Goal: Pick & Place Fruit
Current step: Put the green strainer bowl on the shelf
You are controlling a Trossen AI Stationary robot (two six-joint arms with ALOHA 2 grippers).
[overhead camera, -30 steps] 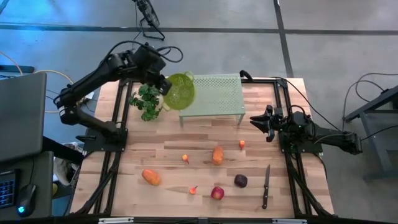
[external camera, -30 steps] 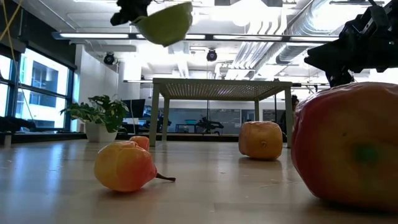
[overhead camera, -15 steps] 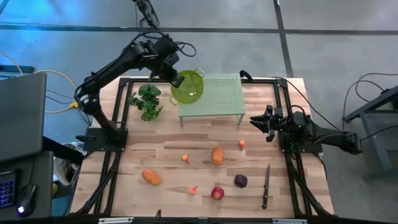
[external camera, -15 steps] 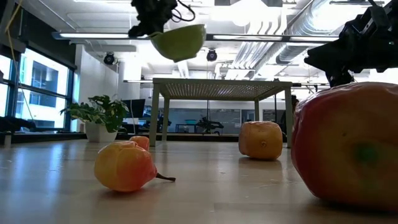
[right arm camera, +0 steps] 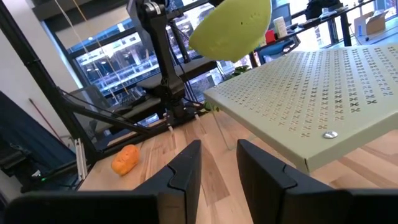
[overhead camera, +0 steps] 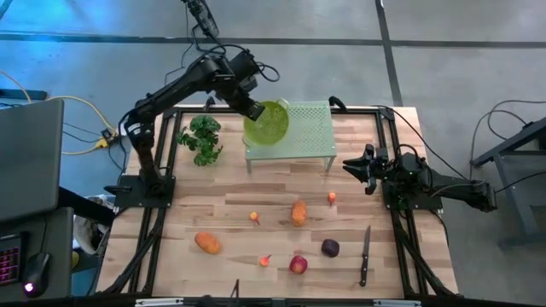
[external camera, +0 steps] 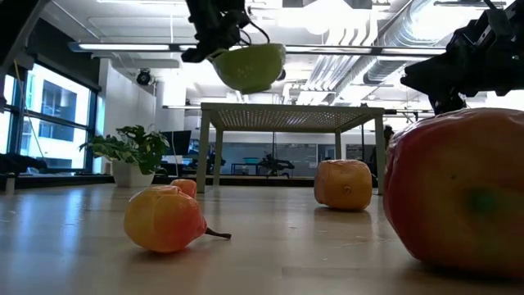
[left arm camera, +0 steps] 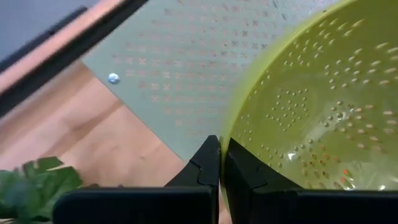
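The left hand [overhead camera: 256, 109], clamped on the green colander's [overhead camera: 267, 124] rim, holds it above the perforated shelf's [overhead camera: 303, 128] left end; the fruit [overhead camera: 298, 212] lies nearer, and the right hand [overhead camera: 352, 165], fingers slightly parted, is closer.

The wooden desk [overhead camera: 213, 209] is carrying a perforated green stand [overhead camera: 303, 136] and plant [overhead camera: 201, 139] at upper centre, fruit [overhead camera: 298, 212] and a knife [overhead camera: 364, 255] lying lower down.

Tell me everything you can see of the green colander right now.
The green colander is a yellow-green bowl, plastic by its look, its wall and floor pierced with small holes and nothing in it. The left end effector, shut on its rim, holds it in the air over the left end of the perforated pale green rack. It is clear of the rack and slightly tilted, opening mostly upward.
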